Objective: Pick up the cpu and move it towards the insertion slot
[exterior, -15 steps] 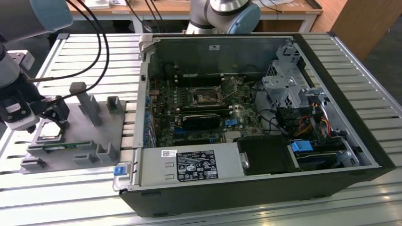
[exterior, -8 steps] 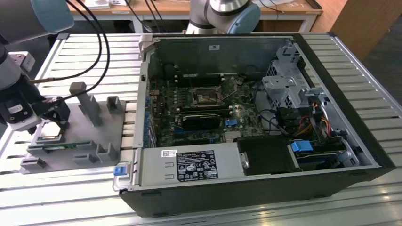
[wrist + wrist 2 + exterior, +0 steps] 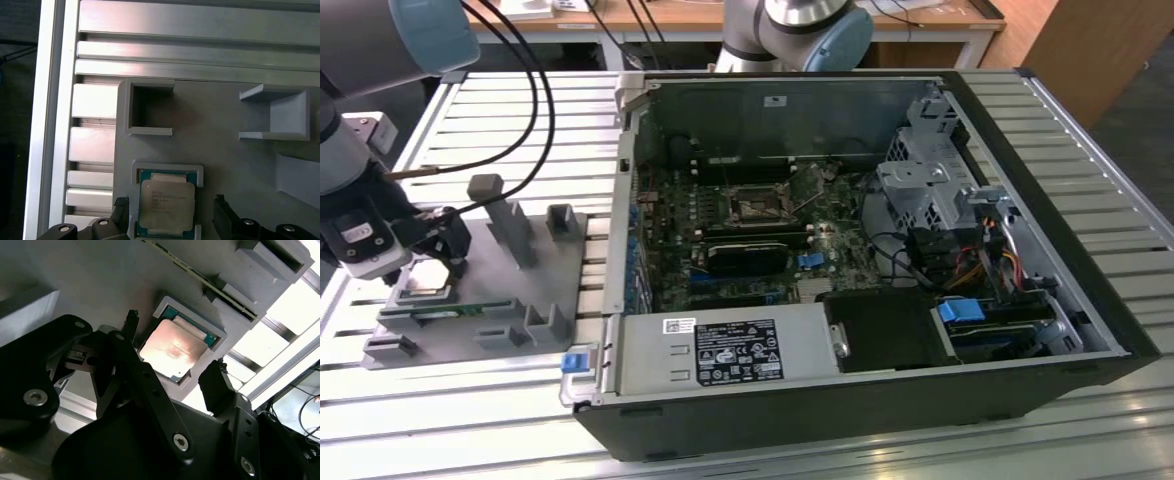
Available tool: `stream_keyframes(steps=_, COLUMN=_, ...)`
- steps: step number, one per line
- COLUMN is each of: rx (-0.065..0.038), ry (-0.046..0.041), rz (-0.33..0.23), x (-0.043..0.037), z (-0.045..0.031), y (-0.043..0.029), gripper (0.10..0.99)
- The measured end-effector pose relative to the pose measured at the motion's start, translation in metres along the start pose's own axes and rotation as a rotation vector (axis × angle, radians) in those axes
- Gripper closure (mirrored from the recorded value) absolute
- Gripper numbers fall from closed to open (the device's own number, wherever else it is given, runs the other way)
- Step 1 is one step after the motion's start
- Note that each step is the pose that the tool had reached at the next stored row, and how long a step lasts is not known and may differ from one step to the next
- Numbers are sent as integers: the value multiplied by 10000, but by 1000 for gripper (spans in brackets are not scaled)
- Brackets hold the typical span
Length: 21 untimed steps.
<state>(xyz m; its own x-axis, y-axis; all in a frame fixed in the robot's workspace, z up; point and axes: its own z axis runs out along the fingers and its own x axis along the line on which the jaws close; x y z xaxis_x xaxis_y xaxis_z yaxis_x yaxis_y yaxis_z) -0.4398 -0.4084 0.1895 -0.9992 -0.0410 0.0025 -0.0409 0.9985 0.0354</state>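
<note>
Slatted table — grey fixture, computer case

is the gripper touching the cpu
Apart. The first wrist view shows the open gripper straddling the cpu, with grey holder visible between each finger and it.

Your arm is grey with pale-blue joint caps; black cables trail at its 3 o'clock side. Your gripper is black, its links fixed by silver screws.

Both wrist views close over cpu
</note>
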Motion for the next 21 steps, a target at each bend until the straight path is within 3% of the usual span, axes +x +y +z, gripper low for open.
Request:
stream_keyframes(steps=7, rx=-128, ry=-6, rz=0, x=9, z=44, y=5, gripper=337)
stream_keyframes(steps=8, rx=-140, ry=-7, rz=-1, x=13, z=51, y=4, gripper=408)
stream_keyframes(steps=15, rx=-168, ry=-7, rz=-4, x=34, z=84, y=4, gripper=408)
stream_keyframes(steps=19, rx=-168, ry=-4, rz=-5, x=34, z=88, y=4, gripper=541)
stream_keyframes(steps=21, rx=-169, ry=-7, rz=-6, x=34, z=89, y=4, gripper=541)
